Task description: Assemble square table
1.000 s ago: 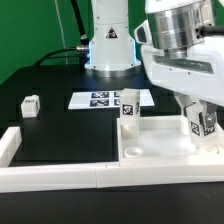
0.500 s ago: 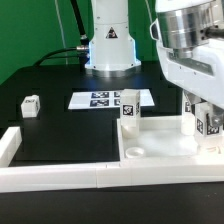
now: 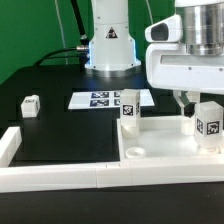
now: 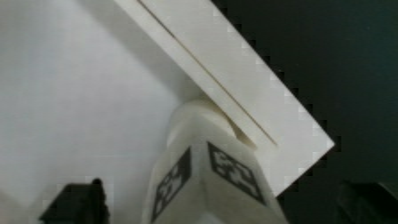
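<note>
My pincer (image 3: 195, 108) hangs over the upright leg (image 3: 208, 126), long axis vertical, at the tabletop's (image 3: 160, 152) corner on the exterior view's right; it is spread, not pinching.

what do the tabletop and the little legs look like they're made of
Tabletop: probably hard white plastic, smooth with a slight sheen; the rim and square corners look moulded. Upright leg and loose leg: the same white, likely the same plastic. Their black-and-white tags look like flat printed labels; whether paper or film, the pictures cannot tell.
</note>
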Available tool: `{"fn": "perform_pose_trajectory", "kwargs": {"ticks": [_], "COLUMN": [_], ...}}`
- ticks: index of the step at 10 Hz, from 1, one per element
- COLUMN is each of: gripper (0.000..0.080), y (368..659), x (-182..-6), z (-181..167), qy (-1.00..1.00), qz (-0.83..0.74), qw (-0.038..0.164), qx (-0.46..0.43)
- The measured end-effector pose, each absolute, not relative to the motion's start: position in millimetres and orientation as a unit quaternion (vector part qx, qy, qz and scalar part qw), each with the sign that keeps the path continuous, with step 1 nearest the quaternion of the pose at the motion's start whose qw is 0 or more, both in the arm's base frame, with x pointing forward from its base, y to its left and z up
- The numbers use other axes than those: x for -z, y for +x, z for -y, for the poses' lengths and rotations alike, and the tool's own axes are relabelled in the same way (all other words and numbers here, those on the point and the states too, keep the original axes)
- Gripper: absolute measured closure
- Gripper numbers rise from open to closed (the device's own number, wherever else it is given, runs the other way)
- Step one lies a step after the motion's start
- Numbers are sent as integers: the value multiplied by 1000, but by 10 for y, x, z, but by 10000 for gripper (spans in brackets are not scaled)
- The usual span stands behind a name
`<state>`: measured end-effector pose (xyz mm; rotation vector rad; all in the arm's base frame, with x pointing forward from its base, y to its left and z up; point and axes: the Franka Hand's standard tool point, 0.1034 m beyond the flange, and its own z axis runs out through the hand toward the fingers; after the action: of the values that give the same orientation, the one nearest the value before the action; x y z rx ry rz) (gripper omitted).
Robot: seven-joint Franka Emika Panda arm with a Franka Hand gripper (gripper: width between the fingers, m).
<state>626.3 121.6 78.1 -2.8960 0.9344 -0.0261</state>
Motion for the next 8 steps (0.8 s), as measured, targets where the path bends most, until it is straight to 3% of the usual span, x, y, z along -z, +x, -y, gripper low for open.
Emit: {"fn": "perform_pose_trajectory", "kwargs": {"ticks": [3, 5, 6, 7, 8], "gripper": [151, 151, 246, 427, 427], "y": [6330, 6330, 6330, 6329, 6323], "x": [-812, -811, -811, -810, -806], "z": [-1223, -1220, -1219, -1227, -1224], "qy": [-990, -988, -988, -982, -974], "qz": [-134, -147, -149, -184, -222], "qw": [36, 37, 37, 40, 40], "qx": [36, 35, 35, 33, 31]}}
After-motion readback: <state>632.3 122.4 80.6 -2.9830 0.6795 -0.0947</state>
